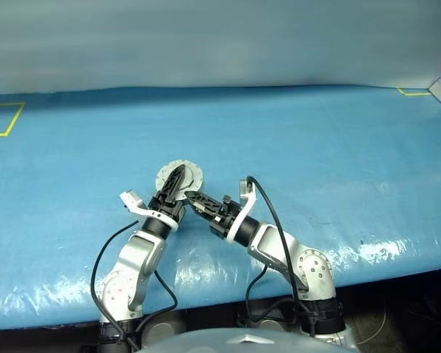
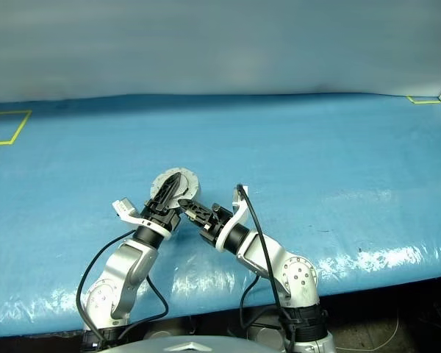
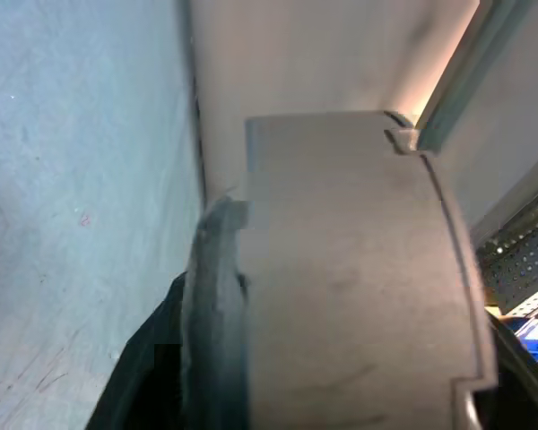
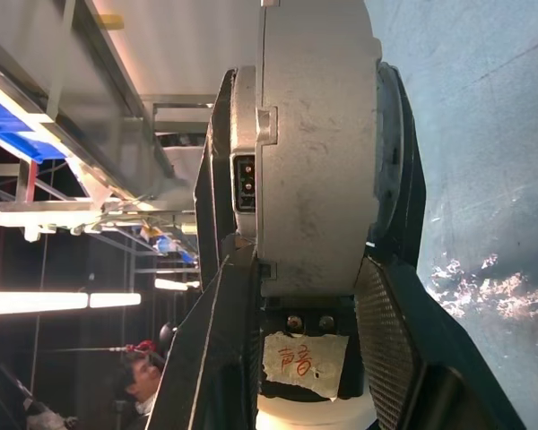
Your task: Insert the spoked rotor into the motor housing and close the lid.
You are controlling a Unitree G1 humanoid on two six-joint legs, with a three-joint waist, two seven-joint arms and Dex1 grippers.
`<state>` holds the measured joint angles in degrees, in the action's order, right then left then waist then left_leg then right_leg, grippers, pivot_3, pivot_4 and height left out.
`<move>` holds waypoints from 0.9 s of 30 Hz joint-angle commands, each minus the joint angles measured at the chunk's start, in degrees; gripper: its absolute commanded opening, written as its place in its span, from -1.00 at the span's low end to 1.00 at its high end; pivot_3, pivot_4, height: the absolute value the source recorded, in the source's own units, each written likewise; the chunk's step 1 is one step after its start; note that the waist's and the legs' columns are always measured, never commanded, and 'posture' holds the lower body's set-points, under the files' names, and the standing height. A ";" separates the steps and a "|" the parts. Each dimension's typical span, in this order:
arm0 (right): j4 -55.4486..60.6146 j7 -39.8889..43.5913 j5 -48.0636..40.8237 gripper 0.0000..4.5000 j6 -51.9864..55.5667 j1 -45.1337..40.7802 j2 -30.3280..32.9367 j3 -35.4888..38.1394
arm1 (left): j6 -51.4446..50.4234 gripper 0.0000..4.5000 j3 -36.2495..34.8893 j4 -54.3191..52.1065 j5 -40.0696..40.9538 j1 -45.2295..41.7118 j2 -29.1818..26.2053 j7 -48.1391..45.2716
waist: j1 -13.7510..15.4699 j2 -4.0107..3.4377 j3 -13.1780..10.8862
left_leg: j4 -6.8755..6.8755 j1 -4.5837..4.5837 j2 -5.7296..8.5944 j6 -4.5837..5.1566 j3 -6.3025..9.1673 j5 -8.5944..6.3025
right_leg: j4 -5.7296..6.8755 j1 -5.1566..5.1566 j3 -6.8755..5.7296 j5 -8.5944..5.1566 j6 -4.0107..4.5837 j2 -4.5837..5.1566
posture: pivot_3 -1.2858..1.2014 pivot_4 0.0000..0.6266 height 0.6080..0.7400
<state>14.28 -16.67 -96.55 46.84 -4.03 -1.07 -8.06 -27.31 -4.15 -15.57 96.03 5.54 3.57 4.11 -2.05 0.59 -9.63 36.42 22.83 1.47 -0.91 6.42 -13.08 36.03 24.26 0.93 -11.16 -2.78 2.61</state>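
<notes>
Near the tabletop's [image 1: 338, 147] front edge, the motor housing [image 4: 318, 152] is clamped by the right gripper's [image 1: 193, 197] fingers, while the left gripper's [image 1: 178, 173] fingers lie across the lid [image 1: 180, 176], their grip impossible to judge.

You are looking at one motor housing [image 4: 318, 179] with one lid [image 1: 181, 175], two grippers meeting at it, left gripper [image 1: 178, 176] and right gripper [image 1: 193, 198]. Two yellow tape outlines [image 1: 4, 120] are sitting on one blue table [image 1: 338, 162]. One person [image 4: 142, 381] is showing in the right wrist view.
</notes>
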 commanded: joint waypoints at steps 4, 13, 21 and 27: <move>4.95 5.44 5.10 -0.48 -0.88 -1.54 0.66 -0.20 | 0.04 0.09 -0.73 -0.53 -0.40 0.14 1.89 0.26 | -0.02 0.00 0.00 | 0.09 0.00 -0.01 0.00 0.00 0.00 | 0.02 -0.03 0.00 0.03 0.00 -0.02 | 0.03 -0.52 1.00; 8.47 15.77 28.28 0.41 -4.73 -0.40 12.20 -0.43 | 2.36 0.09 -5.83 1.49 -3.69 -2.52 -0.68 1.07 | 0.13 -0.01 0.00 | 0.50 -0.05 0.02 0.13 0.01 -0.09 | -0.01 -0.28 -0.03 0.09 -0.10 -0.02 | 0.03 -0.52 1.00; 12.10 25.74 58.32 1.00 -16.92 2.25 21.28 -9.96 | 3.15 0.09 -15.39 18.83 -11.21 -17.55 -9.39 -2.19 | 0.89 0.03 0.01 | 0.64 -0.12 -0.01 0.11 0.14 -0.08 | 0.00 -0.43 -0.14 0.12 -0.14 -0.11 | 0.03 -0.52 1.00; 9.37 27.91 78.01 1.00 -29.23 5.09 22.99 -16.31 | 2.47 0.09 -18.79 41.64 -19.63 -34.10 -14.23 -8.10 | 1.37 0.15 -0.03 | 0.64 -0.10 0.11 0.11 0.12 -0.08 | -0.15 -0.49 -0.06 0.22 -0.30 -0.06 | 0.03 -0.52 1.00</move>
<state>23.16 11.03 -22.48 21.84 0.42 22.49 -23.64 -24.86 -22.19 23.73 78.20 -24.25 -9.59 -0.20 -0.68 0.74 -9.66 37.06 22.73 1.59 -0.81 6.54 -13.16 35.88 23.76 0.86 -10.89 -3.15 2.55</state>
